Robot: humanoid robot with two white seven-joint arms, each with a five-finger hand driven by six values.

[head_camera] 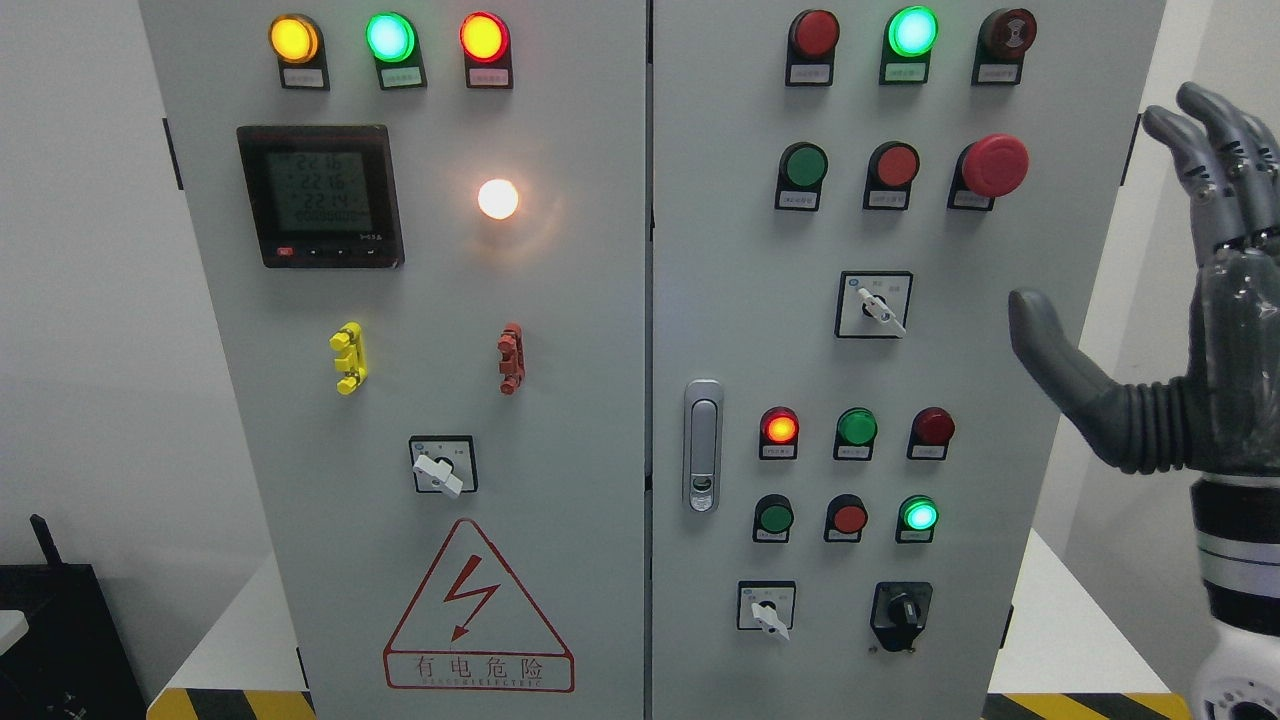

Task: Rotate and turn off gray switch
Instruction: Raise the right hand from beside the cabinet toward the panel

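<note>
Right robot hand (1190, 300) open beside cabinet (640, 300) edge.

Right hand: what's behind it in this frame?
Behind the right hand, fingers spread and holding nothing, are the cabinet's right edge and pale wall. Whatever lies directly behind the palm is covered.

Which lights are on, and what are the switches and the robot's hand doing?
Top left lamps: all three lit.
White lamp: lit.
Meter: showing numbers.
Top right green lamp: lit.
Red-orange lamp: lit.
Lower green lamp: lit.
Gray switches: untouched, handles slanted down-right.
Right hand: open, beside the cabinet.
</note>
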